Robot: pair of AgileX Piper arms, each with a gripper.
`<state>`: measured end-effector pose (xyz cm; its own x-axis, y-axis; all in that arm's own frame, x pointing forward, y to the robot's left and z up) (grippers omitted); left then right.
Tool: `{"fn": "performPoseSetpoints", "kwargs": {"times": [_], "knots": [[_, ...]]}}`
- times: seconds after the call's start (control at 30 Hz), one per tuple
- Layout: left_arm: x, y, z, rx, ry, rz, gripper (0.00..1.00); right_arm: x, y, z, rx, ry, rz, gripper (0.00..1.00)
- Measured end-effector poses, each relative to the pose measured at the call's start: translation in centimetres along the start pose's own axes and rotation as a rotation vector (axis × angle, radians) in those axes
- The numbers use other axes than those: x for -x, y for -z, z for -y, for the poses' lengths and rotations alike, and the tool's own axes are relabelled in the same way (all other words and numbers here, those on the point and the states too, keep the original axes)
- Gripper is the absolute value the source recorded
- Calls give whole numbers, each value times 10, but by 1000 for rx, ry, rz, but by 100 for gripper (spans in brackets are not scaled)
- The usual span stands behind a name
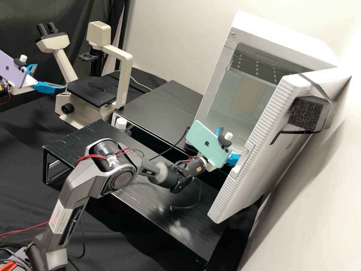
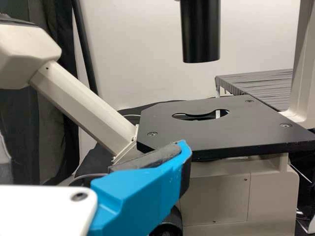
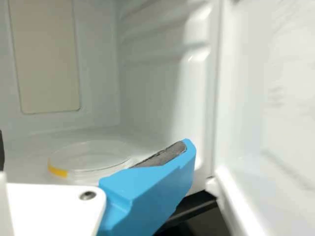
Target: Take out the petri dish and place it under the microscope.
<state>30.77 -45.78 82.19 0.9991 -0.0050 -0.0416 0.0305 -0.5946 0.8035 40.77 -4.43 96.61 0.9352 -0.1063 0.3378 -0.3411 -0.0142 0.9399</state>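
White cabinet floor [image 3: 23, 158] bears the petri dish [image 3: 91, 161], short of its back edge. Right gripper [image 1: 230, 143] spread wide; I'd enter level, straddle the dish evenly, then squeeze softly.

High slanted overview, two wrist close-ups

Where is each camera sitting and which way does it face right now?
High view: off the arms, looking forward and down on the bench; shows the left gripper, the right arm and the right gripper.
Left wrist view: on that wrist, facing the microscope; shows a blue finger.
Right wrist view: on that wrist, facing into the open white cabinet at the petri dish; shows a blue finger.
Shared: microscope in high and left wrist; cabinet in high and right wrist.
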Motion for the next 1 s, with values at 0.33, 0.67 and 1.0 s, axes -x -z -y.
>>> {"fn": "performPoseSetpoints", "kwargs": {"times": [0.33,0.67,1.0], "knots": [[0,0,0,0,0,0,100,-21,-11,16,1,56,53,100],[0,0,0,0,0,0,100,-28,-10,14,38,47,41,100],[0,0,0,0,0,0,100,-40,-5,15,39,48,31,100]]}}
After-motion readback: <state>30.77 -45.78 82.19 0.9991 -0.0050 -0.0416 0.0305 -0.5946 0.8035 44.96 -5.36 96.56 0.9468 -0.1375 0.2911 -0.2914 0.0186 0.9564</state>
